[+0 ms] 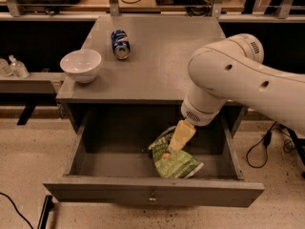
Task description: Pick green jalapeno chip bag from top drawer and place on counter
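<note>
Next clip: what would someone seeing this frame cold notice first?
The bulky white robot arm entering from the right dominates. Its pale yellow gripper hangs down into the open dark grey top drawer, close over the shiny green foil chip bag lying on the drawer floor. On the dark grey counter above sit a white bowl at the left edge and a blue soda can further back.

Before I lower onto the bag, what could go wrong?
The pincer hangs inside the top drawer, over the upper edge of the crumpled green jalapeno chip bag; it may catch only a fold and slip. The arm sits close to the front edge of the counter and could bump it on lifting. Placement could knock the soda can or bowl.
</note>
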{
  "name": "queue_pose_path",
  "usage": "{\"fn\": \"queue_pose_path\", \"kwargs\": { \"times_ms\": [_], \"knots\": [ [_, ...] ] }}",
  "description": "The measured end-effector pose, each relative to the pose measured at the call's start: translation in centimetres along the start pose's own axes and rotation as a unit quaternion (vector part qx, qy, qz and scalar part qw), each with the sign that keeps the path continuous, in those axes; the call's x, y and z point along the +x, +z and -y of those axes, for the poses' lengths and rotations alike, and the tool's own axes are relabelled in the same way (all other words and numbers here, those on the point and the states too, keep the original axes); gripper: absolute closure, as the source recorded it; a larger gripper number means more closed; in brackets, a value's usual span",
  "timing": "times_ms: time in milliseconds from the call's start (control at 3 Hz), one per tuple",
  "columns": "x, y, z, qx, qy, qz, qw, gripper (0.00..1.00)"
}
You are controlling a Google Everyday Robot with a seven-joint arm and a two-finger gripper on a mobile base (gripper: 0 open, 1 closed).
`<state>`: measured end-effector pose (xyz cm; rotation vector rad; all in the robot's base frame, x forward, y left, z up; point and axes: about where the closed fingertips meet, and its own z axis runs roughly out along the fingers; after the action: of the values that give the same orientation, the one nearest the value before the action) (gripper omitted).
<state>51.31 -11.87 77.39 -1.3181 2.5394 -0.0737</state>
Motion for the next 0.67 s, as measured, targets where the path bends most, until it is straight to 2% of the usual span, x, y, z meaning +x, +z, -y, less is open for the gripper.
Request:
{"fn": "queue_pose_path", "kwargs": {
  "times_ms": [333,667],
  "knots": [
    [0.8,-1.8,-1.4,-0.016,0.055,0.017,0.9982,0.00],
    [1.4,-4.1,-2.5,-0.006,0.072,0.047,0.9963,0.18]
  ]
}}
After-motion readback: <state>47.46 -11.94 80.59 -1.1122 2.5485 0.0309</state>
